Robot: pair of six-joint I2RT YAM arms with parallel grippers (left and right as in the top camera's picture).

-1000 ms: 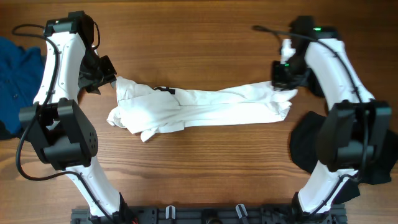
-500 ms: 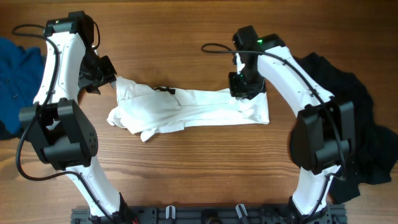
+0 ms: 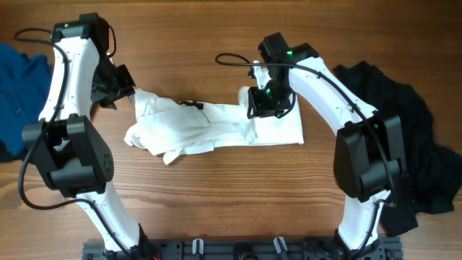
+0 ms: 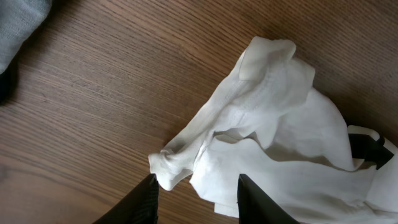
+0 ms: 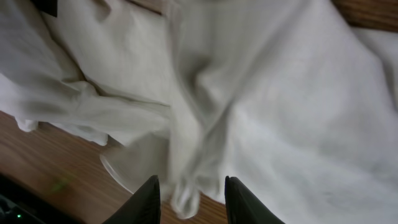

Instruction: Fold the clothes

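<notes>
Right gripper (image 3: 267,107) pointing down over shirt (image 3: 195,130), jaws apart.

overhead: high, straight down, whole table (image 3: 216,217) | left wrist: close, angled down, white shirt (image 4: 280,124) left end | right wrist: closer, right end | overlap: shirt

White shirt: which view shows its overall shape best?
Overhead. It shows the whole white shirt lying across the table, bunched at the left end, flatter at the right. The left wrist view shows only a crumpled corner; the right wrist view, only creased cloth close up.
</notes>
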